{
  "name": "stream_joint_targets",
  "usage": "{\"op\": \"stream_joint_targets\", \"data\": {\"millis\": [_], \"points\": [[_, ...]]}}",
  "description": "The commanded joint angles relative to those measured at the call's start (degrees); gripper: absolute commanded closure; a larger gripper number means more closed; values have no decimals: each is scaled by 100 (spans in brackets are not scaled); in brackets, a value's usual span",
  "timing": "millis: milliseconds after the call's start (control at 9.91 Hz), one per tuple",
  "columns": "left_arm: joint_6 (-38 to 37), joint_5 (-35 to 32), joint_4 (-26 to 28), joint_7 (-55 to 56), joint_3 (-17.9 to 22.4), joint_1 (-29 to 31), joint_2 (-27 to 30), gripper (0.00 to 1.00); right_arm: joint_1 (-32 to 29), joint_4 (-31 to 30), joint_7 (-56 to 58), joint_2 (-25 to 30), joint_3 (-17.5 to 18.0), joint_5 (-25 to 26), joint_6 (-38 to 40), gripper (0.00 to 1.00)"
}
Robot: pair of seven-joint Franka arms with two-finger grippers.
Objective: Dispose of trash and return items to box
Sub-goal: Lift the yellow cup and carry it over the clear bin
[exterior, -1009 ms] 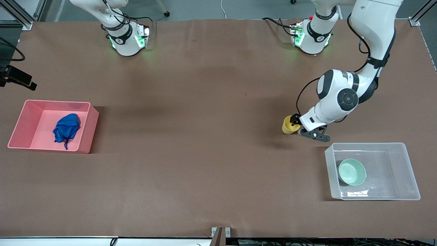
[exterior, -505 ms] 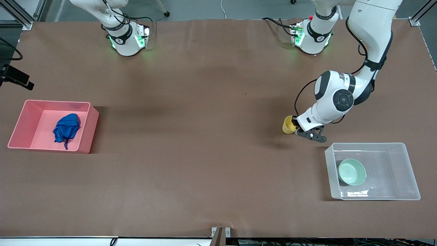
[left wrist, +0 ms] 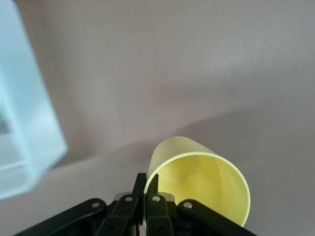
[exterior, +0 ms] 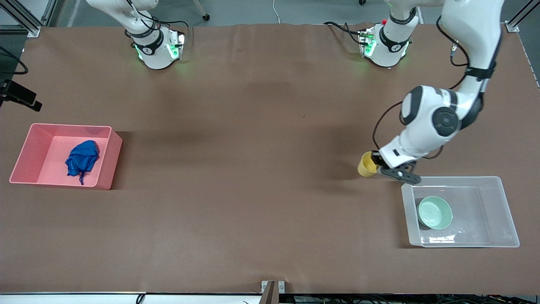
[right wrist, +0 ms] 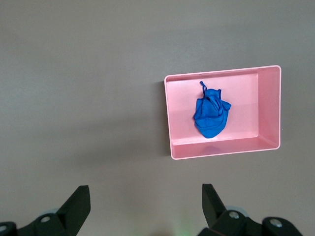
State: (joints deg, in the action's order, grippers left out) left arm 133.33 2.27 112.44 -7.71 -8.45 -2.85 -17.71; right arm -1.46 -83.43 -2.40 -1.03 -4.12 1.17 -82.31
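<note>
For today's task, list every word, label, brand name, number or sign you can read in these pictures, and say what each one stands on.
None can be read: no legible text on the pink bin, the blue wad, the clear box, the green bowl or the yellow cup.
Small dark emblems on the arm bases: too small to read.

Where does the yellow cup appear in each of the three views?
Front view: the cup is pinched at its rim by the left end effector, just outside the clear box at the left arm's end of the table.
Left wrist view: the cup fills the lower middle, rim between the fingers.
Right wrist view: not in it.
Shared landmark: the clear box beside the cup.
</note>
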Motion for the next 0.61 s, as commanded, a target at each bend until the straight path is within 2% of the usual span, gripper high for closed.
{"op": "stream_joint_targets", "data": {"millis": [0,101,303,505], "points": [[-657,-86,-1088,-335,500,21,-329,100,5,-50,47,94,8,50,-5,0],[-659,-43,-1484,-336,868,21,-530,100,-4,-50,47,94,8,50,-5,0],[-659,54,-2257,-362,1335,91,-1188,100,-4,-59,47,94,8,41,-5,0],[-650,431,-2629,-720,1547,153,-1803,100,-12,-59,47,94,8,41,-5,0]]}}
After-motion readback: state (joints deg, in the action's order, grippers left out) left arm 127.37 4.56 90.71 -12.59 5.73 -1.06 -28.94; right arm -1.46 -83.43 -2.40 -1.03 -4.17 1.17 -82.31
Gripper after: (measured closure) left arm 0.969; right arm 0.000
